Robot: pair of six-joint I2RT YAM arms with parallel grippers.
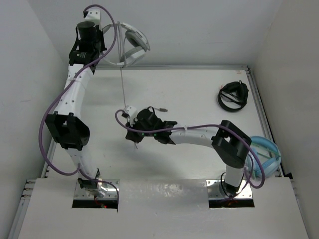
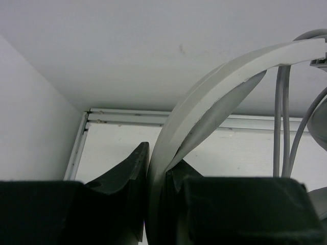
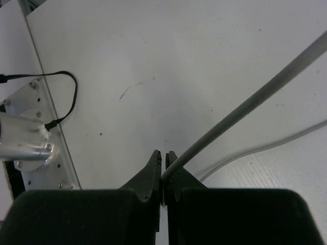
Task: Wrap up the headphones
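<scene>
1. The left arm rises from its base at the near edge. It bends outward at the elbow by the left edge, then stretches up toward the far-left corner of the worktop (image 1: 199,87). Its wrist is raised high in front of the back wall.
2. The left gripper (image 2: 156,204) is closed tight on the headband (image 2: 204,97) of the headphones (image 1: 132,44). In the left wrist view the pale band stands edge-on between the two dark fingers, with no gap on either side.
3. The headphones hang in the air over the far edge near the far-left corner, just beside the left wrist and clear of the worktop. Their earcups point to the right.
4. The thin pale cable (image 1: 122,87) drops from the headphones in a straight, taut line toward the middle of the worktop.
5. The right arm rises from its base at the near edge on the right and folds at a raised elbow near the right edge. The forearm reaches left, low and nearly level, to the centre of the worktop.
6. The right gripper (image 3: 163,176) is closed on the cable, which is pinched at the very fingertips. From there it runs up and to the right in the right wrist view, and a second loose strand (image 3: 265,145) lies on the surface beside it.
7. The black headphones (image 1: 233,95) lie near the far-right corner. The light blue headphones (image 1: 266,152) sit against the right edge, partly hidden behind the right elbow.
</scene>
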